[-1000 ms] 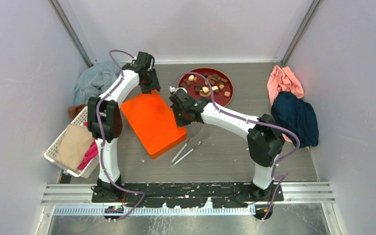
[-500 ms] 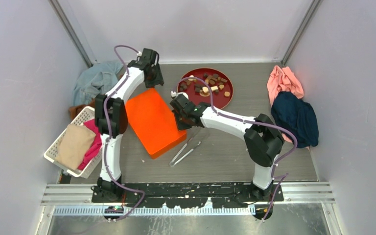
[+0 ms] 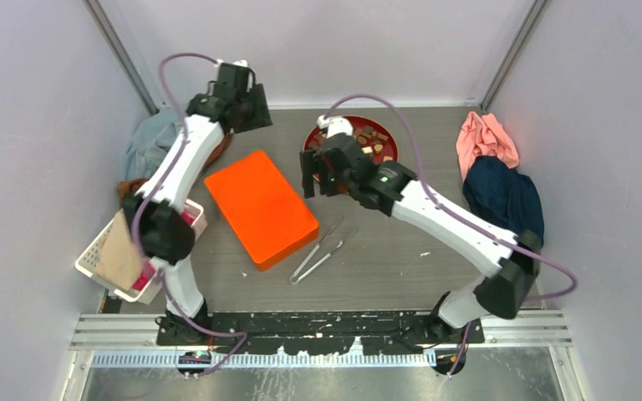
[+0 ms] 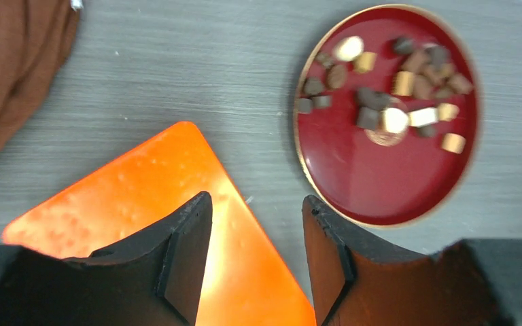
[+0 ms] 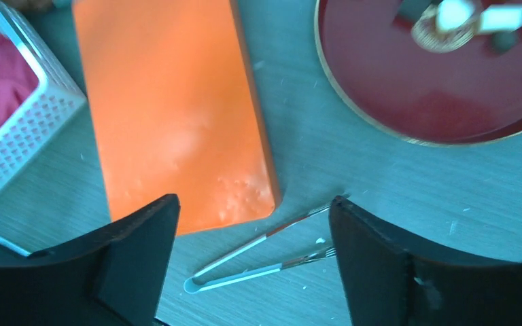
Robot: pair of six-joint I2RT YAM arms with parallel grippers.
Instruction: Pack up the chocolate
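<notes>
The chocolate [image 4: 394, 81] is a scatter of small dark, light brown and cream pieces on a red plate [image 4: 380, 176], which my right arm partly covers in the top view, where some chocolate [image 3: 376, 136] still shows. An orange box [image 3: 259, 207] lies closed and flat on the table. My left gripper [image 3: 251, 109] hangs high over the box's far corner, open and empty [image 4: 258, 204]. My right gripper [image 3: 316, 177] hovers between box and plate, jaws wide apart [image 5: 253, 204] with nothing in them.
Metal tongs [image 3: 318, 251] lie on the table by the box's near right corner, below my right gripper [image 5: 265, 255]. A white basket [image 3: 100, 267] with cloths stands at the left. A blue-grey cloth [image 3: 155, 138] is back left, pink and navy cloths [image 3: 501, 184] right.
Both grippers have lifted off the orange box, which now lies free. My right gripper has opened wide and moved toward the plate. The left arm rose toward the back wall.
</notes>
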